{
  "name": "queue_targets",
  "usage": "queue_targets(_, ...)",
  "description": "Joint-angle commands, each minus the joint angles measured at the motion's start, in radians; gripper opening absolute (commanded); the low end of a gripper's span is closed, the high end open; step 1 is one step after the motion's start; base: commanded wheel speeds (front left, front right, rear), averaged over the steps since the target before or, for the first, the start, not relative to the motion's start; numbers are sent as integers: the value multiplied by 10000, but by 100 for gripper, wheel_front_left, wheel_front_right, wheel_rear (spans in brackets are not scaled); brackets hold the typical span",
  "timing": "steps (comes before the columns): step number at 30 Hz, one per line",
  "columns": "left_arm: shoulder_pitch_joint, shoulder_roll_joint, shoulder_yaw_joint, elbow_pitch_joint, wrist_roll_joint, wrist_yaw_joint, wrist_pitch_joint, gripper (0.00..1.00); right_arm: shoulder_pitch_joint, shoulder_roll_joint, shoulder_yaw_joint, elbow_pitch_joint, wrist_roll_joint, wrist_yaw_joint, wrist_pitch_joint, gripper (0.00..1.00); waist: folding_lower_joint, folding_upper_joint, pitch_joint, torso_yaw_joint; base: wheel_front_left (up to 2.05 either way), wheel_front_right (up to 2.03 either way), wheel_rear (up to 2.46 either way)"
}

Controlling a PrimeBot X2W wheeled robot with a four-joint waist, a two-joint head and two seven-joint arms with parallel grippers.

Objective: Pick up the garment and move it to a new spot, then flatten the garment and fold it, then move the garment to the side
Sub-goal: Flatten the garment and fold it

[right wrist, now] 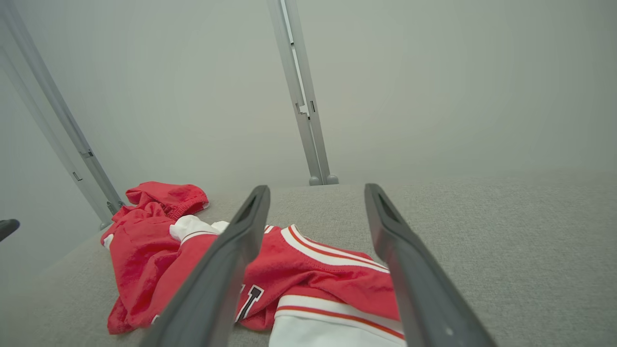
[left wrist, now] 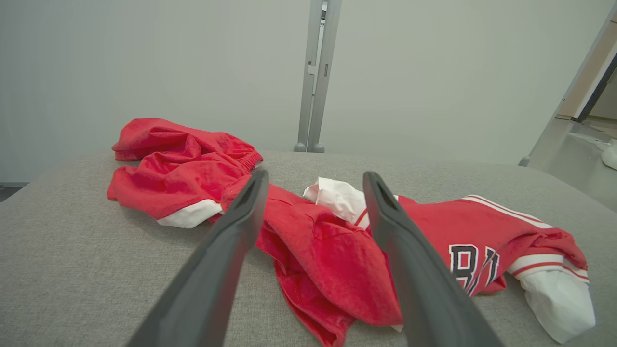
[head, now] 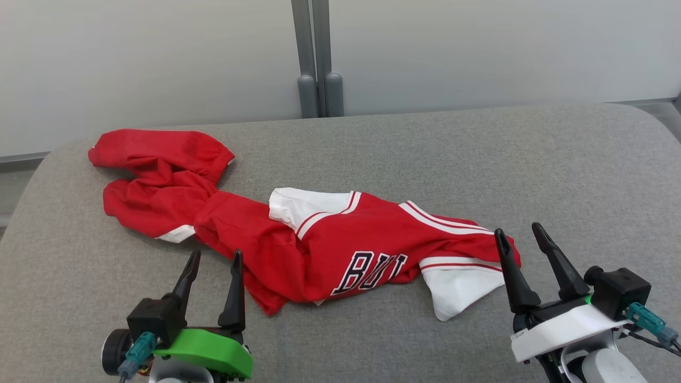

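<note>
Here's the garment (head: 319, 250), red with white trim and black "BUL" lettering, lying crumpled and stretched out across the grey padded bench (head: 532, 159). One bunched red end, with a gathered edge, sits at the far left. The lettered part and a white-hemmed end trail toward the near right. It is rumpled along its whole length, with no part flat and no part lifted.

On to the arms. The left end effector (head: 216, 255) sits at the garment's near left edge, on a green wrist mount, its two dark fingers pointing away from the robot. They stand apart with nothing clamped between them. The finger nearer the garment overlaps its near red edge in the head view, but it does not touch. From the left wrist, that end effector (left wrist: 315, 176) looks across the red folds of the garment (left wrist: 328, 255), fingers spread wide.

The right end effector (head: 518, 230) is at the garment's right end, just beside the white hem, angled slightly leftward. Its fingers are parted too and hold nothing. In the right wrist view that end effector (right wrist: 316, 188) frames the striped red cloth of the garment (right wrist: 313, 279) between its fingers.

Beyond the garment, a grey metal post (head: 318, 58) rises against a pale wall.
</note>
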Motion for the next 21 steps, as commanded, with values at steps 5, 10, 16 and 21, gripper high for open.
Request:
queue_targets(5, 150, -139, 58, 184, 173, -188, -30, 100, -21, -114, 55, 110, 10, -3, -29, 100, 0, 0, -5, 202, 0, 0, 0)
queue_targets(10, 53, -293, 40, 356, 220, -330, -31, 100, -99, -125, 143, 194, 48, -3, -29, 100, 0, 0, -19, 296, 0, 0, 0)
queue_targets(16, 7, -312, 87, 456, 267, -349, -31, 100, -264, -126, 339, 251, 75, -3, -29, 100, 0, 0, -7, 211, 0, 0, 0)
queue_targets(21, -163, -379, -5, 524, 275, -430, -27, 100, -877, -377, 967, 480, 180, -3, -29, 100, 0, 0, 99, 252, 0, 0, 0)
